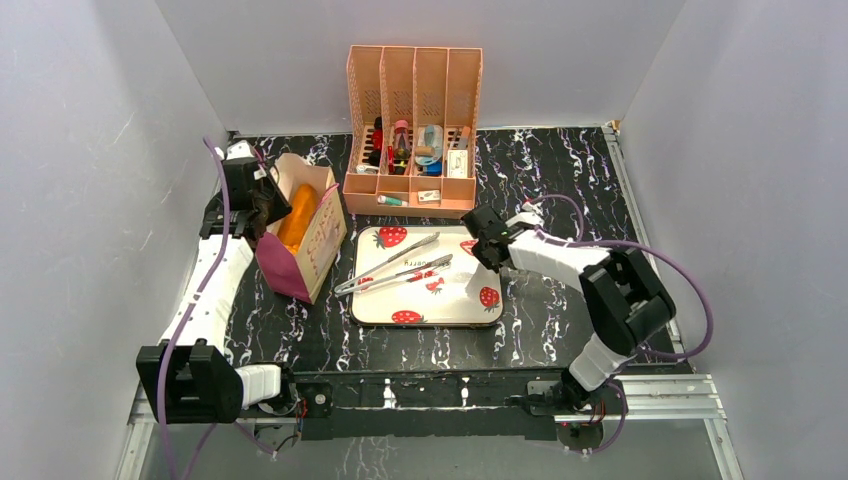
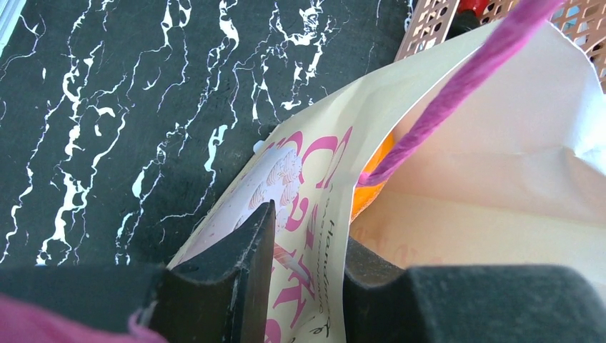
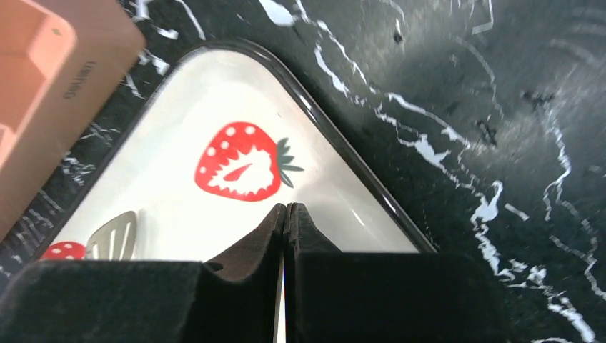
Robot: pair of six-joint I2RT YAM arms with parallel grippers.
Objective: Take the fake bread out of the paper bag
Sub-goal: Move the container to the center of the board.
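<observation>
**Inspector:** State of the left fingers [image 2: 266, 218] is to be reported.

**Recorder:** They are found closed on the left wall of the paper bag [image 2: 300, 171], with 1 finger outside on the lettered face and 1 inside the mouth. A pink cord handle [image 2: 464, 84] is seen crossing above them.

**Inspector:** And the right fingers [image 3: 280, 223]?

**Recorder:** They are pressed together with nothing between them, above a corner of the strawberry tray [image 3: 171, 207]. Nothing is gripped.

**Inspector:** Where is the fake bread [image 1: 298, 218] located?

**Recorder:** 1 orange loaf is seen inside the bag, showing at the open mouth. From the left wrist, only a sliver of orange is shown behind the pinched wall. Whether more loaves lie beneath cannot be told. The bag sits on the tabletop [image 1: 560, 180], just left of the tray. Tongs [image 1: 395, 268] lie on the tray, and no loaf is seen there.

**Inspector:** Which step is in hand?

**Recorder:** The bag is judged to be braced and held open. Extraction is not yet begun.

**Inspector:** What is required for the next move?

**Recorder:** The right fingers would need to be opened, carried across the tray to the bag mouth, and lowered around the loaf, clear of the handle. The pinch on the wall should be maintained so that the bag is not dragged or tipped as the loaf is lifted.
</observation>
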